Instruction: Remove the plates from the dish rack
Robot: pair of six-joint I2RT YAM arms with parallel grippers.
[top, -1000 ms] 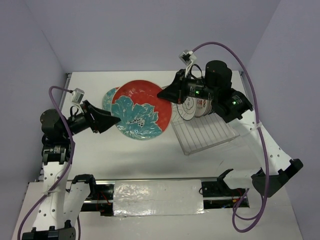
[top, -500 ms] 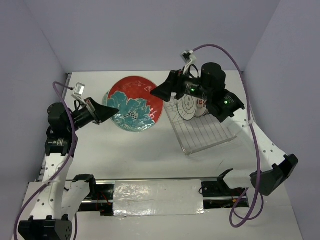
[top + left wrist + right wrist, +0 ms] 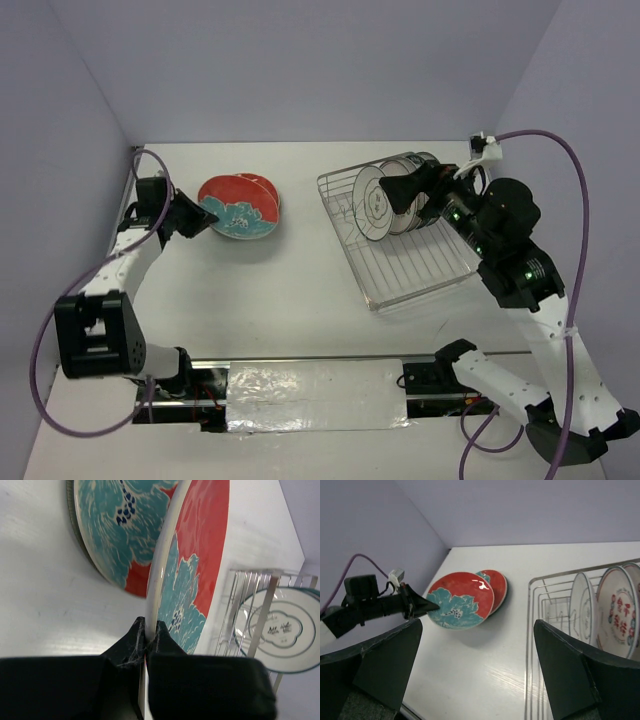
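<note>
My left gripper [image 3: 205, 216] is shut on the near rim of a red plate with a teal flower [image 3: 240, 205], holding it tilted at the left of the table. The left wrist view shows both fingers pinching that plate's [image 3: 195, 555] white edge. Under it a second red plate [image 3: 110, 530] lies on the table, partly covered. The silver wire dish rack [image 3: 420, 285] stands at the right, with white dark-rimmed plates [image 3: 375, 205] upright in its prongs. My right gripper [image 3: 398, 190] hangs open and empty above the rack's far end. From the right wrist I see both red plates [image 3: 462, 600] and the rack [image 3: 535, 630].
Purple walls close in the table on the left, back and right. The arm bases and a rail with a foil-covered strip [image 3: 315, 385] run along the near edge. A purple cable [image 3: 545, 140] loops over the right arm.
The right gripper opened off the red plate and drew back right over the rack. The left gripper shut on the plate's rim and carried it left, over the other red plate.
</note>
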